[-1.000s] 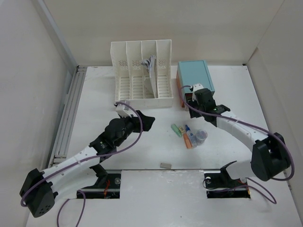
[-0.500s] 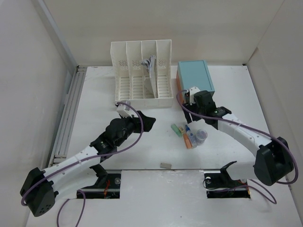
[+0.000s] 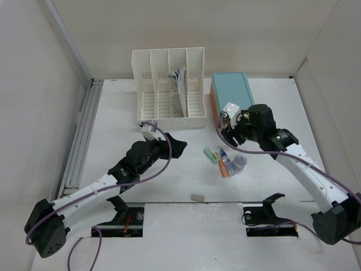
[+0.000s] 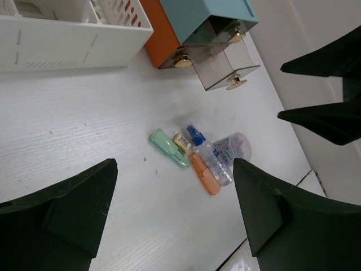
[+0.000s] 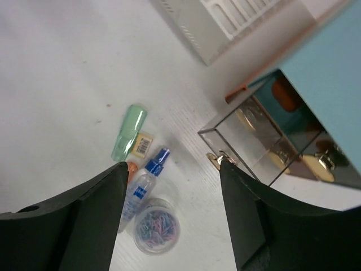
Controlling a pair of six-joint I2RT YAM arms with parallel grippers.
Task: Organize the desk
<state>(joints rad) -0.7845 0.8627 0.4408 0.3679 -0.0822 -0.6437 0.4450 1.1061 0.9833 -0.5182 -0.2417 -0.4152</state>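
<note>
The white desk (image 3: 113, 124) carries a cluster of small items at its centre: a green highlighter (image 3: 211, 154), an orange highlighter (image 3: 224, 168), a blue-capped spray bottle (image 3: 227, 158) and a clear tub of paper clips (image 3: 240, 162). My left gripper (image 3: 176, 145) is open and empty, hovering left of the cluster; its wrist view shows the green highlighter (image 4: 168, 148) and the tub (image 4: 234, 148) below. My right gripper (image 3: 225, 129) is open and empty above the cluster, beside the open clear drawer (image 5: 254, 132) of the teal-topped drawer box (image 3: 232, 90).
A white slotted file rack (image 3: 169, 90) with papers in one slot stands at the back, left of the drawer box. A small grey block (image 3: 197, 197) lies near the front edge, between the two cut-outs. Walls enclose the desk on the left, back and right.
My right arm has swung its wrist to the right and turned, so the gripper now looks down on the cluster and the drawer. The left arm has barely moved.
</note>
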